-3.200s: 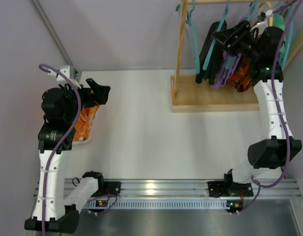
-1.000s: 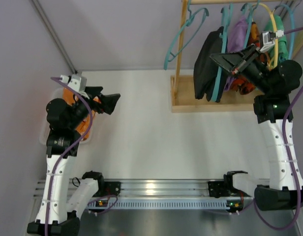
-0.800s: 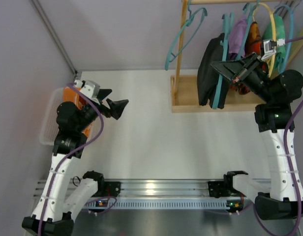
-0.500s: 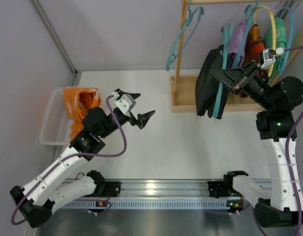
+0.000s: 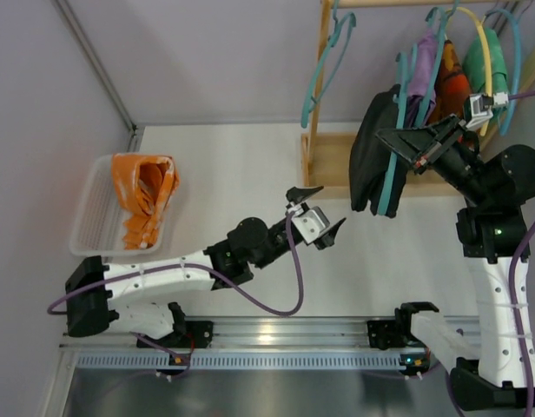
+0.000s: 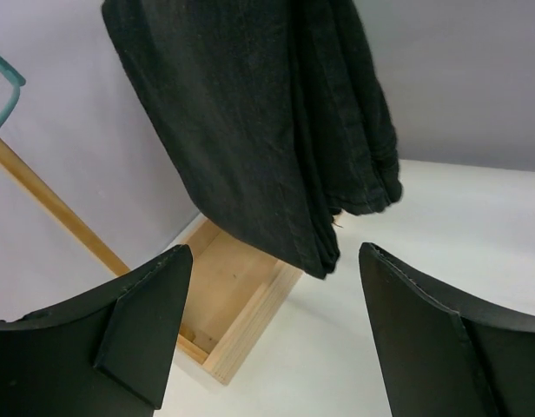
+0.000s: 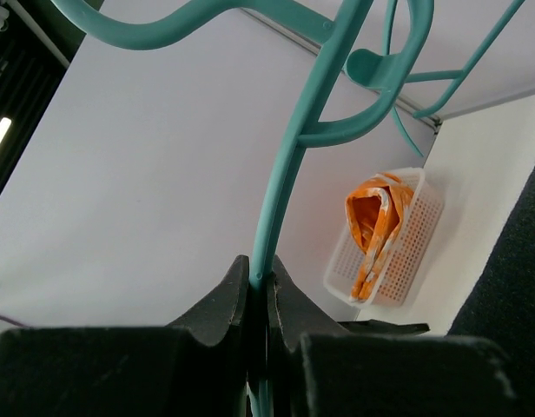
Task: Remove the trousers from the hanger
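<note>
My right gripper (image 5: 399, 139) pressed on teal hanger (image 5: 391, 182). Black trousers (image 5: 368, 156) draped over it, in front of wooden rack (image 5: 317, 104). My left gripper (image 5: 318, 214) spread, empty, just short of rack base, facing trousers. Removal not yet done: grasp and pull-off left.

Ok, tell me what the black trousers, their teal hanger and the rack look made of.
Black trousers: matte woven cloth, possibly cotton; a fine weave and a stitched hem show. Teal hanger: smooth and slightly glossy, probably moulded plastic. Rack: pale bare wood with faint grain, no paint visible.
</note>
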